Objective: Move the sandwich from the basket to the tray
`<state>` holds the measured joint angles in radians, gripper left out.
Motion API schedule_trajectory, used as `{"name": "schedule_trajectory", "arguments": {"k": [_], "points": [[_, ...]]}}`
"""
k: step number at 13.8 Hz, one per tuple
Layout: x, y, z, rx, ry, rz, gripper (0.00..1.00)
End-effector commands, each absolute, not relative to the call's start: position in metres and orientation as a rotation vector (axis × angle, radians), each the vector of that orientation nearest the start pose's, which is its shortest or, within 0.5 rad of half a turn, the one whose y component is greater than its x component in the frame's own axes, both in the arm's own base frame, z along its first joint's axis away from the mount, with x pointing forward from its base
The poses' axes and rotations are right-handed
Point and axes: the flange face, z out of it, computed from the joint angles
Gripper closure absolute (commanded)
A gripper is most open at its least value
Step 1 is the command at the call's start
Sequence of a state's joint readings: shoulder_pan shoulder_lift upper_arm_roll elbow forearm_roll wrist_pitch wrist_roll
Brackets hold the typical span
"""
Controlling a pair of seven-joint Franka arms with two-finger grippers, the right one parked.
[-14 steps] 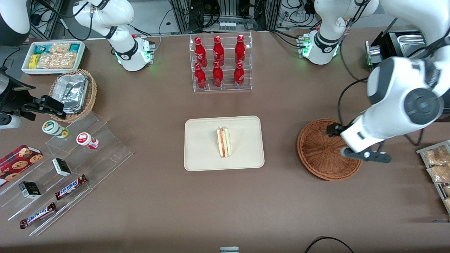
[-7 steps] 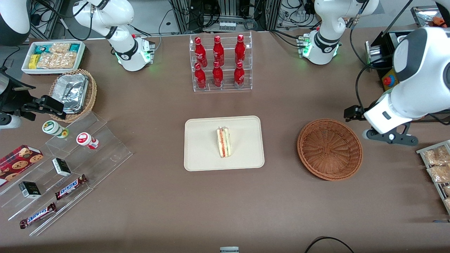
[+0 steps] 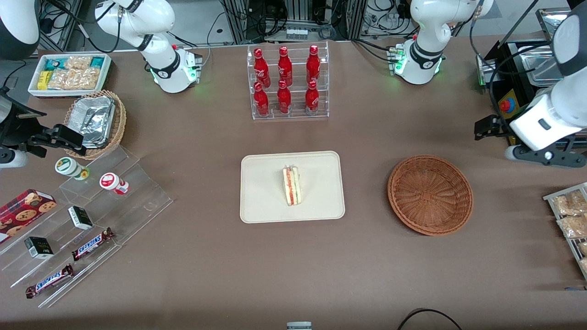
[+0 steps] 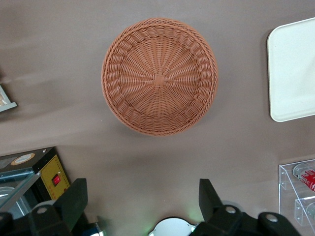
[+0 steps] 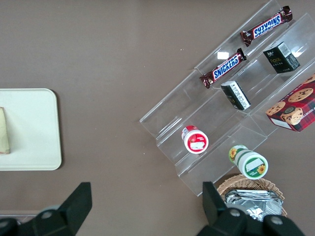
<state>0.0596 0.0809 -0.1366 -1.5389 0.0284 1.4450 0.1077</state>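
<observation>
The sandwich (image 3: 291, 185) lies on its side in the middle of the cream tray (image 3: 261, 201); its edge also shows in the right wrist view (image 5: 4, 132). The reddish-brown wicker basket (image 3: 430, 194) stands empty beside the tray, toward the working arm's end of the table. My left gripper (image 3: 527, 143) hangs high above the table, farther from the front camera than the basket and nearer the table's end. It is open and holds nothing. The left wrist view shows the empty basket (image 4: 159, 76), a corner of the tray (image 4: 293, 69) and the spread fingers (image 4: 74, 196).
A clear rack of red bottles (image 3: 287, 82) stands farther from the front camera than the tray. A rack of snack bags (image 3: 571, 220) sits near the basket at the working arm's end. Clear tiered shelves with candy bars (image 3: 91, 243) and a tan foil basket (image 3: 94, 121) lie toward the parked arm's end.
My left gripper has risen from over the basket's rim and moved away toward the working arm's end of the table, farther from the front camera. The sandwich stays on the tray.
</observation>
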Motion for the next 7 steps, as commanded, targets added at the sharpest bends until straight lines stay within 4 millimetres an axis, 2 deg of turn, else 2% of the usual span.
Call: {"name": "schedule_trajectory", "arguments": {"k": [1,7], "points": [[0.548,-0.03,0.598,-3.094,0.293,0.256,0.0],[0.541,-0.024,0.614,-3.094,0.27,0.207,0.0]]}}
